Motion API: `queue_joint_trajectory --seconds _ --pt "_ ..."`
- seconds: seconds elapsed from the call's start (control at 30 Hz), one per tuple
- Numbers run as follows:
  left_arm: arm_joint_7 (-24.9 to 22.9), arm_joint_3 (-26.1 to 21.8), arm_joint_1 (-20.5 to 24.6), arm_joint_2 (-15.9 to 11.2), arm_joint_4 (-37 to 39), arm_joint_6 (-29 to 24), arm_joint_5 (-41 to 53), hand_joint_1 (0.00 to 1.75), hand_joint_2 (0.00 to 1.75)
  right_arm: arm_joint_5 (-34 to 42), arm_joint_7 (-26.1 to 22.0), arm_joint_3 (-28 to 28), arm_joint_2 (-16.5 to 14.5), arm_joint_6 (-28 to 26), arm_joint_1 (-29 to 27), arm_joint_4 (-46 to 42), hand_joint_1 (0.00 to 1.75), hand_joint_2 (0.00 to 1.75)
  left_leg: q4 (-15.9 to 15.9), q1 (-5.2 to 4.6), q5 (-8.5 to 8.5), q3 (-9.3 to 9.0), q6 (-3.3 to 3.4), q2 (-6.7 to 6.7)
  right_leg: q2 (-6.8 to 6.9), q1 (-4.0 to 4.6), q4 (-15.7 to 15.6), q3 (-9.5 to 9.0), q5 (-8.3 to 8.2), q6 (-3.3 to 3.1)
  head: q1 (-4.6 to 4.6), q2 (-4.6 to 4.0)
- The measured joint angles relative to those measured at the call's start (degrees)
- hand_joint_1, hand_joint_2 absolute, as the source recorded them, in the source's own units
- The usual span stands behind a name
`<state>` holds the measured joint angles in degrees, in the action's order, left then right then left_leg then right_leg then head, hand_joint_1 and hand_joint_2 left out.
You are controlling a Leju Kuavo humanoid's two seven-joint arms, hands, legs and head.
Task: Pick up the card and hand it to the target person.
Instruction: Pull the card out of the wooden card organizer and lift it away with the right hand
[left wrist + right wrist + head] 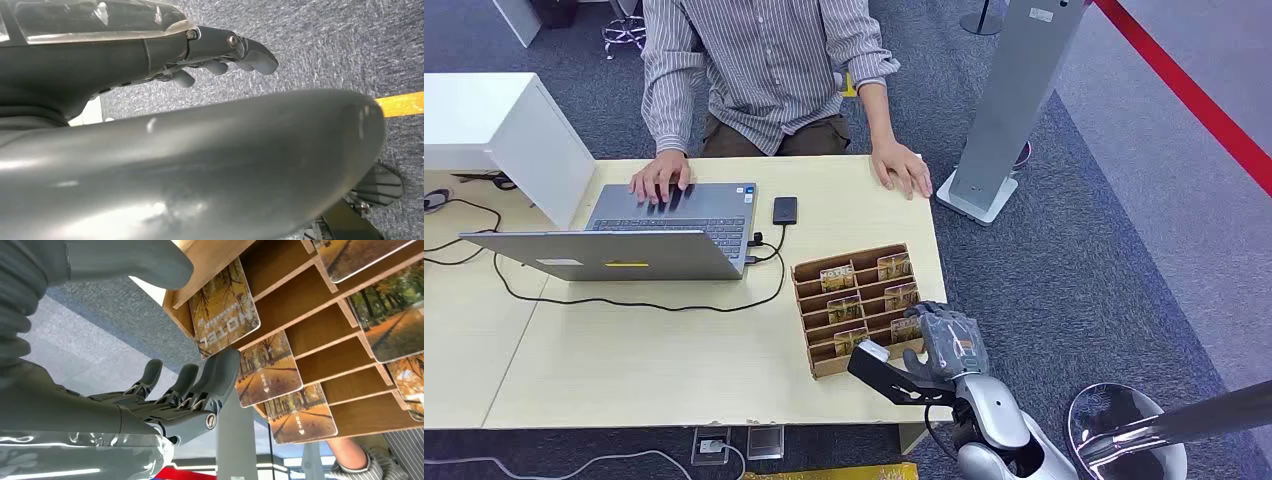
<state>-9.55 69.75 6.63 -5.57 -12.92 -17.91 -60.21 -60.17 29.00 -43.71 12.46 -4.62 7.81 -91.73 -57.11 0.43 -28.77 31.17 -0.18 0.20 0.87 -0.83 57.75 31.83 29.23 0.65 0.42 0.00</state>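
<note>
A brown card rack (808, 292) stands at the table's front right and holds several autumn-photo cards. My right hand (944, 340) is at the rack's near right corner, by the front-row card (907, 328). In the right wrist view the "HOTEL" card (225, 315) sits in its slot in the rack (320, 335), with the thumb (125, 260) on one side and the fingertips (220, 365) touching its lower edge. The card is not lifted. My left hand (225, 55) hangs over grey carpet with nothing in it. The person (769, 70) sits across the table, with one hand (902, 168) flat on the tabletop.
An open laptop (624, 240) with a cable and a black phone (785, 210) lie left of the rack on the table (624, 360). A white cabinet (494, 120) stands at far left. A grey floor stand (1004, 100) rises right of the table.
</note>
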Motion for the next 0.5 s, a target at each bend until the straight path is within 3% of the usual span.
queue_joint_trajectory --seconds 0.4,0.5 --pt "0.0 0.0 0.0 0.0 0.0 0.0 0.5 0.00 0.00 -0.1 0.1 0.1 0.0 0.0 0.0 0.1 0.65 1.75 0.0 0.00 0.00 0.00 0.00 0.00 0.00 0.00 0.0 0.00 0.00 0.00 -0.01 0.00" --pt "0.0 0.0 0.0 0.0 0.0 0.1 0.5 0.00 0.00 -0.2 0.1 0.2 0.0 0.0 0.0 0.2 0.72 1.75 0.0 0.00 0.00 0.00 0.00 0.00 0.00 0.00 0.0 0.00 0.00 0.00 -0.01 0.01"
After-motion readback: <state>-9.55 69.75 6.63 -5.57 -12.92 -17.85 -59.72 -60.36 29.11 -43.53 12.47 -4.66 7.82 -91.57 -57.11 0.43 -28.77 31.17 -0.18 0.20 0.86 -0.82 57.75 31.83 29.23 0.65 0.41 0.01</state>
